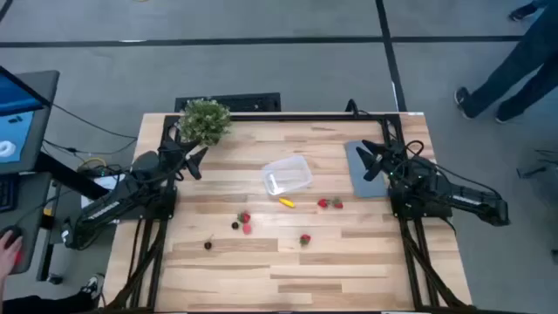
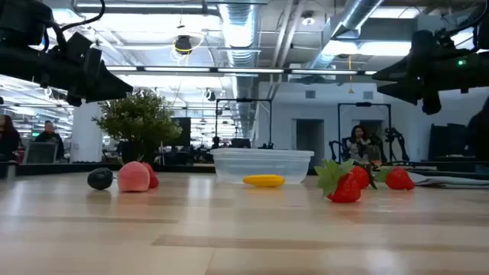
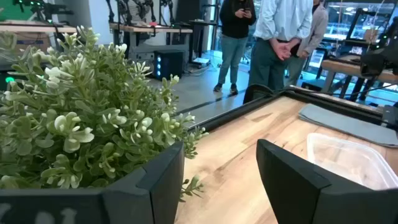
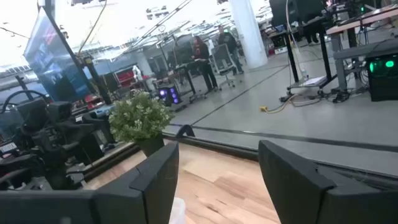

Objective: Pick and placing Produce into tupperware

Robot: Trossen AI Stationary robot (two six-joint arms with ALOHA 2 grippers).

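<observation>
1. Left tool (image 1: 197, 160): fingers apart, empty, near bushy green potted plant (image 1: 206, 121), far-left corner.
2. Right tool (image 1: 373, 160): fingers apart, empty, over flat grey slab (image 1: 356, 180).
3. Clear plastic rectangular tub (image 1: 287, 174) mid-bench; red strawberries (image 1: 330, 203), yellow piece (image 1: 286, 202) on wooden bench (image 1: 349, 262).

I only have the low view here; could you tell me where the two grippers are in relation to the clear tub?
Observer: From above, the left gripper hangs open and empty by the potted plant, at the far left corner of the table, away from the tub.
Operator: Thank you. And the right one?
Observer: The right gripper is open and empty above a flat grey slab, on the tub's other side.
Operator: Is anything in the tub already?
Observer: No, it looks empty. The yellow piece lies on the table just in front of it.
Operator: How are the strawberries spread?
Observer: Two strawberries sit together toward the slab, and one sits alone nearer the front edge.
</observation>
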